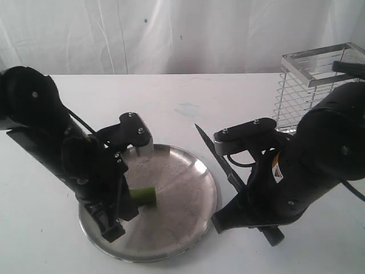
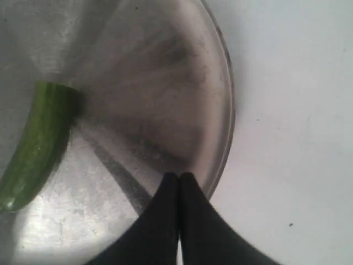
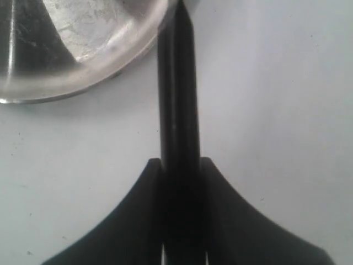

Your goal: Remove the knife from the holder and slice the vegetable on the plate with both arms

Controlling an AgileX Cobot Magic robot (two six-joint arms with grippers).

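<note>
While the knife (image 3: pixel 177 99) is clamped in the right pincer (image 3: pixel 181 165), the left pincer (image 2: pixel 179 179) is pressed together with nothing in it. The vegetable (image 2: pixel 38 146) is seen lying on the plate (image 1: pixel 188 194), just beside the left pincer and not held. It could be rolled away by the blade, because nothing pins it. The plate could be bumped by the tip. The knife is stretched straight out from its pincer, tip pointed toward the plate's rim. The vegetable's flat cut end is turned toward the knife.

Lab-style robot bench: white table (image 1: pixel 228 97), draped white sheet backdrop (image 1: pixel 171 34), two black arms (image 1: pixel 57 142).
</note>
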